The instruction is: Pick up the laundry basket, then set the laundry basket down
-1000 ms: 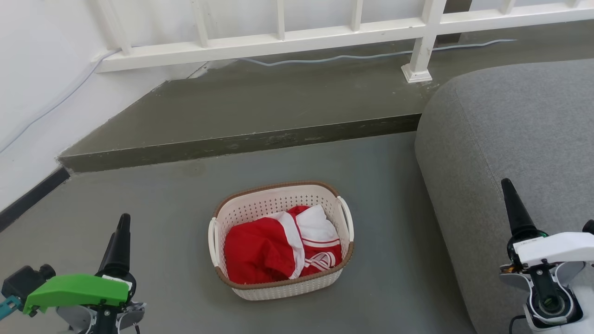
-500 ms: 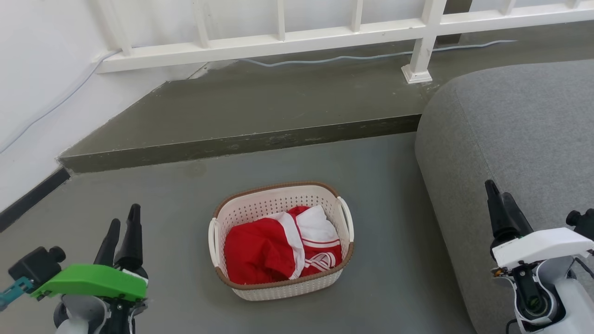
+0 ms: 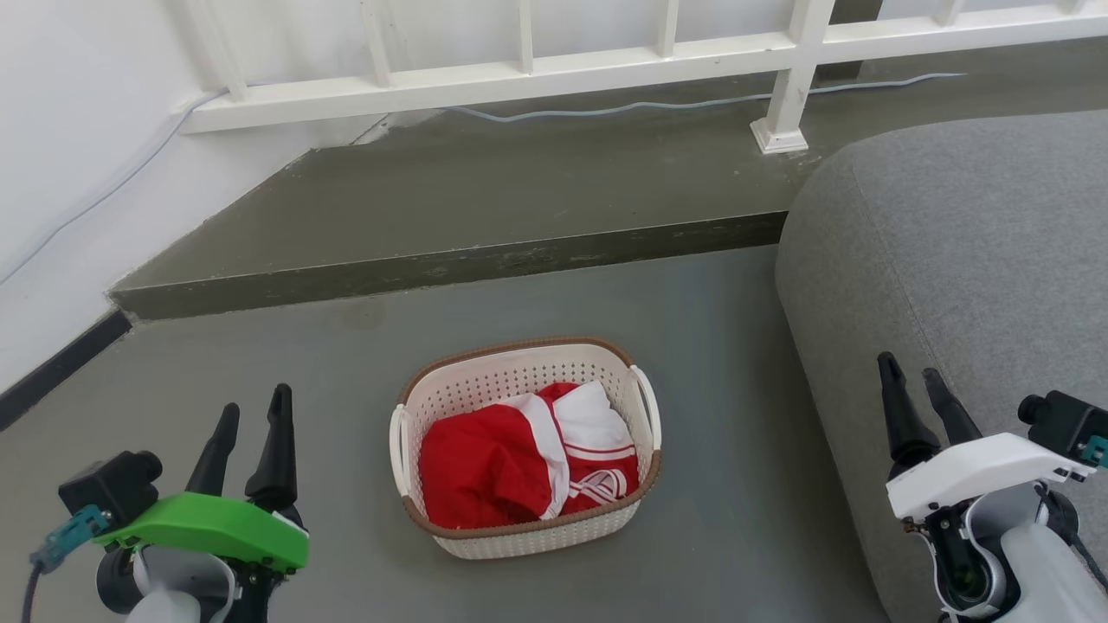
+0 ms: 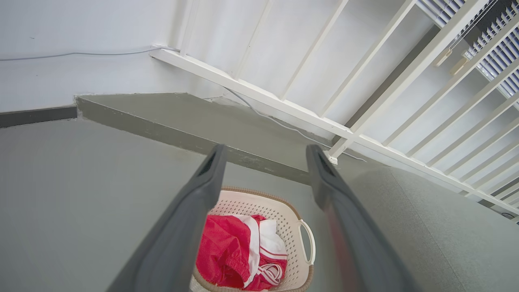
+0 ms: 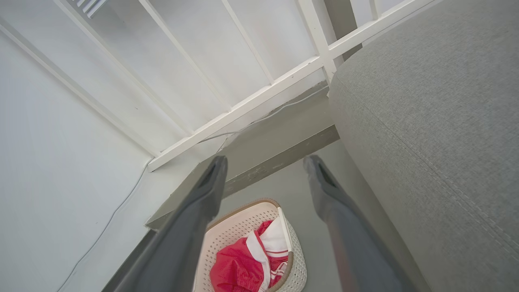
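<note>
The laundry basket [image 3: 528,541], a rounded cream plastic tub with punched holes and a brown woven-look rim, sits on the smooth grey floor [image 3: 329,372] between our two grippers, apart from both. To its right we see a rounded, coarse-fabric grey sofa [image 3: 969,251], and behind it a white slatted railing [image 3: 519,73]. Crumpled red-and-white cloth [image 3: 493,467] lies inside the basket. The left gripper [image 3: 254,400] and right gripper [image 3: 907,365] both stand spread, holding nothing.

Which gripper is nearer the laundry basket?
Left. The left gripper hangs open to the left of the laundry basket; the right gripper is farther off on its right, by the grey sofa.
</note>
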